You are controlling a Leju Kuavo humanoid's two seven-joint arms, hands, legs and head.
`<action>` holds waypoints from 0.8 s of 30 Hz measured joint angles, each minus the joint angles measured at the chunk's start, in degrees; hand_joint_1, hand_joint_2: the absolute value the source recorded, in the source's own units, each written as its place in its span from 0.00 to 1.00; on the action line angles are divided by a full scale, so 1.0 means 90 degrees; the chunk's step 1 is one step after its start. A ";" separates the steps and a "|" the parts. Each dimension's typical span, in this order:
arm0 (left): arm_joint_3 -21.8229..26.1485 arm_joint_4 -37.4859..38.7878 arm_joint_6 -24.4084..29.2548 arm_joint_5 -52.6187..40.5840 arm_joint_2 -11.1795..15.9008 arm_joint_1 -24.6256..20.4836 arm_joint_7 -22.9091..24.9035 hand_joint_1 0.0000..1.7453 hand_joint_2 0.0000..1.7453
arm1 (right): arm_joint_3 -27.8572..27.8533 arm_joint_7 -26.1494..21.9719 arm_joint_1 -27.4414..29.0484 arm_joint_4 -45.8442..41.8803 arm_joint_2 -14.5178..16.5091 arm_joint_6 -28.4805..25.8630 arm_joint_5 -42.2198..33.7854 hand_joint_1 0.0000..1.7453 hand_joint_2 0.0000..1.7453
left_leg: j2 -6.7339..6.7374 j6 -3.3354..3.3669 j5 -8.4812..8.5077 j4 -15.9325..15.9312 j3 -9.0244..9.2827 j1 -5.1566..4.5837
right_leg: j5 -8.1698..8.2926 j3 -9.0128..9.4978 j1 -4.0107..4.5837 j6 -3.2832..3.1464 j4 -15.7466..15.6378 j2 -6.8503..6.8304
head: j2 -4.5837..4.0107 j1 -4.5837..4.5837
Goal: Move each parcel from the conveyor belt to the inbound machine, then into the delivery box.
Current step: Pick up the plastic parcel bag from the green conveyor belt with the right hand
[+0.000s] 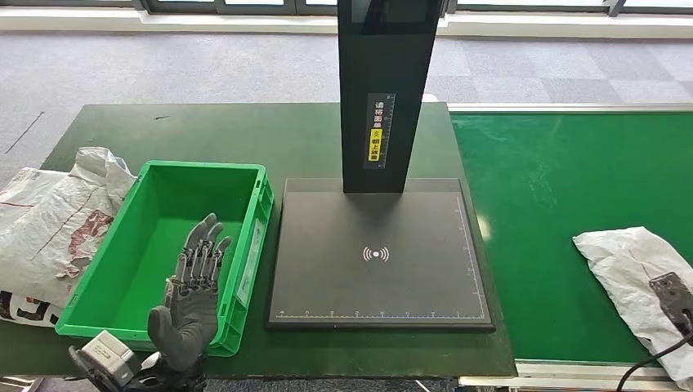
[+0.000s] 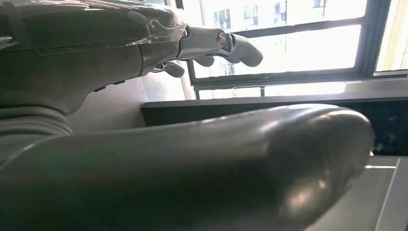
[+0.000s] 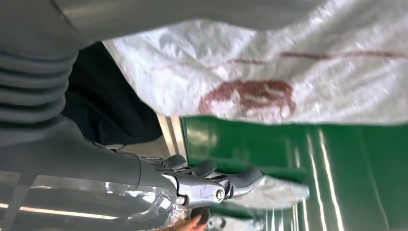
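Presently: one white parcel [image 1: 633,282] lies on the green conveyor belt [image 1: 564,212], not yet scanned; the inbound machine [image 1: 380,253] plate is bare, and the green delivery box [image 1: 245,175] on the bench [image 1: 245,131] holds no parcel. Left hand [image 1: 196,282]: fingers spread, holding nothing, poised over the box. Right hand [image 1: 674,302]: at the parcel's near end; grip cannot be judged. Remaining: scan, then boxing.
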 joint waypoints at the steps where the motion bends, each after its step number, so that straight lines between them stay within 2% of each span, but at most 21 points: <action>1: 0.0001 -0.0005 -0.0004 0.0001 0.0008 0.0008 0.0009 0.00 0.00 | -0.0020 0.0062 0.0047 -0.0001 0.0000 0.0191 -0.0030 0.00 1.00 | -0.0001 0.0000 0.0000 0.0000 -0.0001 0.0000 | -0.0001 0.0000 0.0000 0.0002 0.0000 -0.0002 | 0.0000 0.0000; 3: 0.0003 -0.0012 -0.0002 -0.0002 0.0015 0.0025 0.0033 0.00 0.00 | -0.0081 0.0156 0.0131 0.0000 -0.0003 0.0508 -0.0069 0.00 1.00 | -0.0002 0.0000 -0.0001 0.0000 -0.0005 0.0000 | -0.0004 -0.0001 0.0000 0.0005 0.0000 -0.0003 | 0.0000 0.0001; 7: 0.0003 -0.0068 0.0044 -0.0016 0.0024 0.0062 0.0082 0.00 0.00 | -0.0165 0.0216 0.0170 0.0028 -0.0053 0.0750 -0.0086 0.00 1.00 | 0.0004 0.0001 -0.0006 0.0000 -0.0003 0.0000 | -0.0005 -0.0004 0.0000 0.0007 0.0000 0.0006 | 0.0000 0.0001; 10: 0.0003 -0.0101 0.0032 -0.0019 0.0030 0.0067 0.0174 0.00 0.00 | -0.0254 0.0419 0.0270 0.0033 -0.0110 0.1275 -0.0223 0.00 1.00 | -0.0004 0.0003 -0.0006 0.0000 0.0003 0.0000 | -0.0008 0.0003 0.0000 0.0011 -0.0002 -0.0004 | 0.0000 0.0001; 17: 0.0006 -0.0109 0.0010 -0.0030 0.0037 0.0064 0.0217 0.00 0.00 | -0.0322 0.0189 0.0472 0.0125 -0.0124 0.1959 -0.0599 0.00 1.00 | -0.0003 0.0003 -0.0007 0.0000 0.0003 0.0000 | -0.0010 0.0003 -0.0001 0.0014 -0.0001 0.0002 | 0.0000 0.0000; 23: 0.0030 -0.0109 -0.0004 -0.0030 0.0060 0.0066 0.0221 0.00 0.00 | -0.0302 0.0266 0.0804 -0.0019 -0.0120 0.2419 -0.0966 0.00 1.00 | -0.0015 0.0004 -0.0007 0.0000 -0.0002 0.0000 | -0.0012 0.0007 0.0000 0.0015 -0.0001 -0.0014 | 0.0000 0.0000; 24: 0.0039 -0.0109 -0.0004 -0.0030 0.0061 0.0066 0.0223 0.00 0.00 | -0.0290 0.0275 0.0860 -0.0077 -0.0121 0.2465 -0.1000 0.03 1.00 | -0.0015 0.0004 -0.0007 0.0000 -0.0003 0.0000 | -0.0013 0.0007 0.0000 0.0015 -0.0001 -0.0013 | 0.0000 0.0001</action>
